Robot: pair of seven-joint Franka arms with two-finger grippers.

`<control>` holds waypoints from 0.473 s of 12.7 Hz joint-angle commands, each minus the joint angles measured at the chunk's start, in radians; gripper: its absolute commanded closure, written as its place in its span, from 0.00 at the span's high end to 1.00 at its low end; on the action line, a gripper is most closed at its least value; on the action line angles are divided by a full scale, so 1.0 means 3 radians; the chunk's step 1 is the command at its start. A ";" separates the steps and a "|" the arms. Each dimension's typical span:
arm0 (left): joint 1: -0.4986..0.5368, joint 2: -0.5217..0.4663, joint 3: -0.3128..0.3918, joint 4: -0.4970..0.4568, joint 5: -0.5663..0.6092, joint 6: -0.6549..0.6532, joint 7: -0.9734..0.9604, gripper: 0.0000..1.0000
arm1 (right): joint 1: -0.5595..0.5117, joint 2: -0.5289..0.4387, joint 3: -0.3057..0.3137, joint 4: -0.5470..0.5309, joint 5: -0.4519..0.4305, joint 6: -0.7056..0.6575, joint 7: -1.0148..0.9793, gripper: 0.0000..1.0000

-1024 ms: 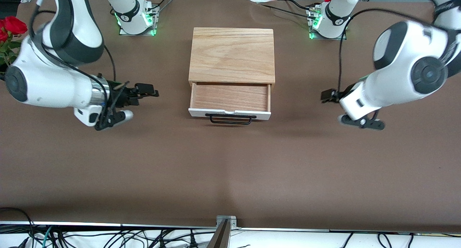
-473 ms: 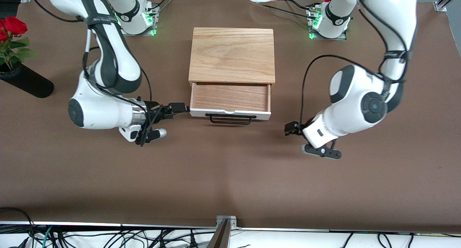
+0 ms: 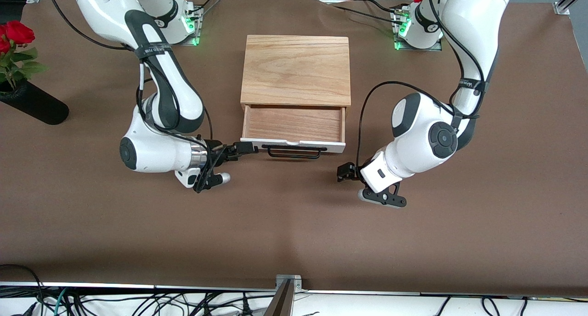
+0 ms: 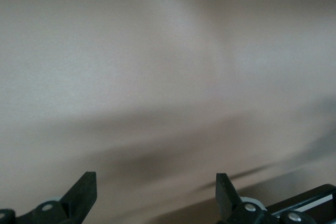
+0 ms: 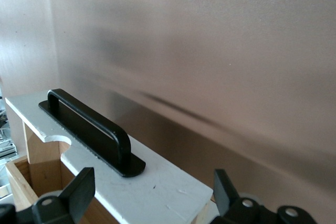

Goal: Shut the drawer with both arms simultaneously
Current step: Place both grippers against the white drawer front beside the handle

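The drawer (image 3: 294,123) stands pulled out of the light oak casing (image 3: 296,70), its white front panel (image 3: 337,146) and black bar handle (image 3: 294,152) facing the front camera. My right gripper (image 3: 249,148) is open at the panel's corner toward the right arm's end. In the right wrist view the panel (image 5: 157,182) and handle (image 5: 89,127) lie just ahead of the open right gripper (image 5: 153,184). My left gripper (image 3: 343,171) is open over the table in front of the drawer's other corner, apart from it. The left wrist view shows the open left gripper (image 4: 156,184) over bare cloth.
A black vase (image 3: 34,105) with red roses (image 3: 16,33) lies at the right arm's end of the table. The brown table cloth (image 3: 294,224) stretches wide in front of the drawer. Both arm bases (image 3: 174,24) (image 3: 420,26) stand beside the casing.
Both arms have swung in toward the drawer front. The right gripper has come up to the panel's corner; the left gripper has come in front of the other corner. The drawer has not moved.
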 commanded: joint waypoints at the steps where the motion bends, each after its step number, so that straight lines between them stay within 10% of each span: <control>1: -0.0046 0.0102 0.0014 0.0138 -0.0086 0.0056 0.0030 1.00 | -0.0023 0.0055 0.0025 0.0069 0.0116 0.0042 -0.0081 1.00; 6: -0.0133 0.0046 0.0009 -0.0005 -0.0101 -0.0050 0.0010 1.00 | 0.0023 0.0086 0.0030 -0.0003 0.0121 0.0033 -0.0172 1.00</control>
